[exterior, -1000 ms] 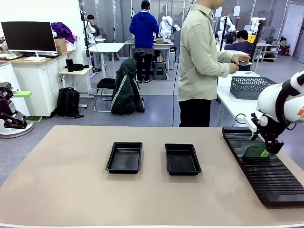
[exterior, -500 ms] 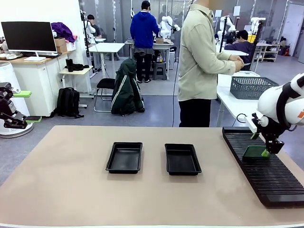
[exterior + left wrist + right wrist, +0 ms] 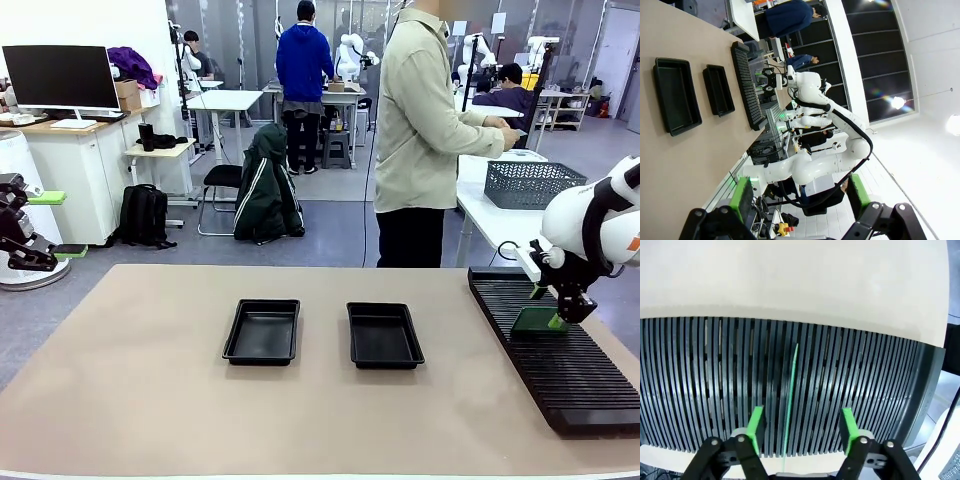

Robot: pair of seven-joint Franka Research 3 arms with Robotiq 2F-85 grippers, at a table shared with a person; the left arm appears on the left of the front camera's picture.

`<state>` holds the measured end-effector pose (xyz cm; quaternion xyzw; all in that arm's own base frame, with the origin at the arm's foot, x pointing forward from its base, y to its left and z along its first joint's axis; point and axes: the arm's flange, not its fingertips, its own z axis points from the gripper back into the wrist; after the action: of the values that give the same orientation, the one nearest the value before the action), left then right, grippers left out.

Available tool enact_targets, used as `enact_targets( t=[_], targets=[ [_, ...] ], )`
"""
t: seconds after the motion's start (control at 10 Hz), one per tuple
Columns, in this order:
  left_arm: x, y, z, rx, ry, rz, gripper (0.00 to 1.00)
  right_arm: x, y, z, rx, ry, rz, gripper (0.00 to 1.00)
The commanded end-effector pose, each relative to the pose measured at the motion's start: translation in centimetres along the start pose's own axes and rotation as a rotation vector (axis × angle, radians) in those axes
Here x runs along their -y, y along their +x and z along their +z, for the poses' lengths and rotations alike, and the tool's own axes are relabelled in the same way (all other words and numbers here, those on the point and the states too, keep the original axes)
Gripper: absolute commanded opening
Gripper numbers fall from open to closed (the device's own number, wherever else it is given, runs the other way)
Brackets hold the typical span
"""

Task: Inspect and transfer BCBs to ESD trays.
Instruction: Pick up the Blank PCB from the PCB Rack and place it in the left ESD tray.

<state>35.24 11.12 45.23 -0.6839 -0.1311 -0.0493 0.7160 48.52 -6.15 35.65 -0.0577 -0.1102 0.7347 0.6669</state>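
A thin green rectangular circuit board (image 3: 790, 400) is stood on edge in the long black ribbed slotted rack (image 3: 700, 390) and straddled, untouched, by the right hand (image 3: 801, 427), which is spread wide. The left hand (image 3: 800, 197) is held wide and empty. Two shallow black plastic trays (image 3: 262, 331) (image 3: 384, 335) are set mid-worktop (image 3: 150, 400).

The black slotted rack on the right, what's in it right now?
One green circuit board stands on edge in a slot of the rack, between the right gripper's spread fingers. Its bottom edge is hidden in the slot. No other board shows in the slots in view.
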Motion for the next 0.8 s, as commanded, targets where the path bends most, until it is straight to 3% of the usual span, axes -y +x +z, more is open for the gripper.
enact_targets(
  t=[0.0, 0.2, 0.3, 0.4, 0.6, 0.7],
  targets=[
    [0.03, -0.04, 0.05, 0.004, -0.003, 0.0, 1.0, -0.45, 0.19, 0.24, -0.029, 0.007, -0.006, 0.0],
    [0.03, -0.04, 0.05, 0.004, -0.003, 0.0, 1.0, -0.33, 0.11, 0.23, -0.031, 0.006, -0.009, 0.0],
    [0.03, -0.04, 0.05, 0.004, -0.003, 0.0, 1.0, -0.29, 0.17, 0.24, -0.031, 0.007, -0.01, 0.06],
    [0.03, -0.04, 0.05, 0.004, -0.003, 0.0, 1.0, -0.23, 0.11, 0.23, -0.031, 0.001, -0.017, 0.0],
    [0.03, -0.04, 0.05, 0.004, -0.003, 0.0, 1.0, -0.17, 0.08, 0.19, -0.028, -0.002, -0.029, 0.0],
    [0.03, -0.04, 0.05, 0.004, -0.003, 0.0, 1.0, -0.13, 0.0, 0.11, -0.026, -0.002, -0.033, 0.08]
  ],
)
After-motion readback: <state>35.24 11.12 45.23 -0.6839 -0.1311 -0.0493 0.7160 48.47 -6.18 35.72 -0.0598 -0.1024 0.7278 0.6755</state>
